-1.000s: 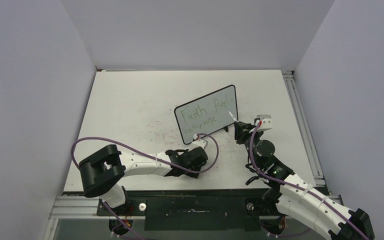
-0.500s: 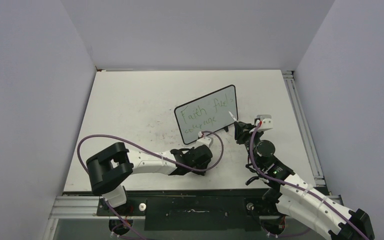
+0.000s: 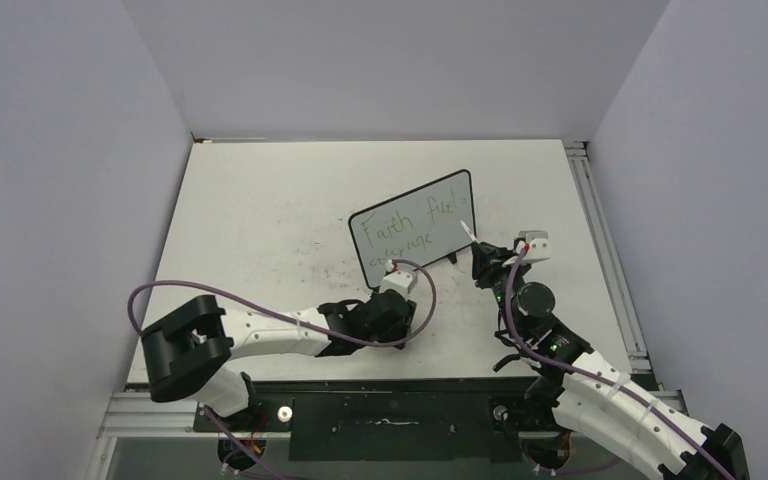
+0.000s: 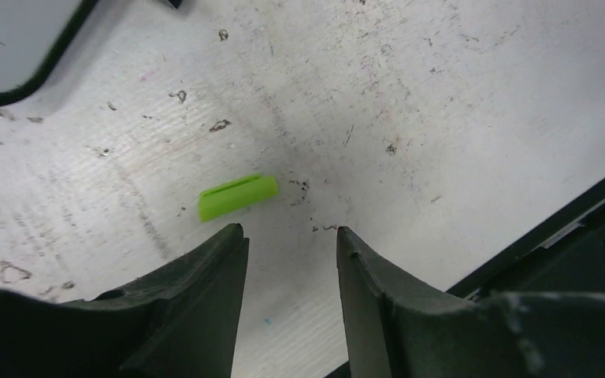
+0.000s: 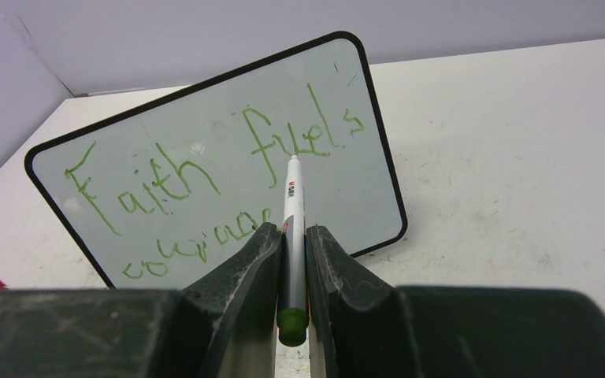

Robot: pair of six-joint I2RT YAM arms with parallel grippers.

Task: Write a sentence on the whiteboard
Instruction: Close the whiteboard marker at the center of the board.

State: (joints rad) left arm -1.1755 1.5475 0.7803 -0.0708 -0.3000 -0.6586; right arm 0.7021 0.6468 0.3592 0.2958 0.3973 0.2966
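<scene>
Swinging out toward the lower left of the top view, the left arm's (image 3: 260,335) elbow now sits lower and farther left than half a second ago, and its purple cable (image 3: 260,300) loops lower. The right arm (image 3: 600,395) has barely shifted.

The scuffed white tabletop (image 3: 260,200) fills the middle of that view, with an aluminium rail (image 3: 600,240) along its right edge. The whiteboard (image 3: 440,235) stands tilted at the centre, facing the arms. The sentence (image 5: 165,185), in thin green handwriting, runs across it in two lines.

The left wrist's white camera block sits in front of the board's lower left corner in the top view. In the right wrist view, the fingers and pen cover the end of the lower line.

The right gripper (image 5: 291,232) is clamped on a white marker (image 5: 291,197) with a green rear end. The marker points up at the board below the word "fuels". Whether its tip touches the surface cannot be told.

The left gripper (image 4: 287,236) hangs low over the tabletop, jaws apart and holding nothing. A small bright green cap (image 4: 239,195) lies flat just beyond its left fingertip, in the lower middle of the left wrist view. The board's rounded black corner shows at the upper left there.
</scene>
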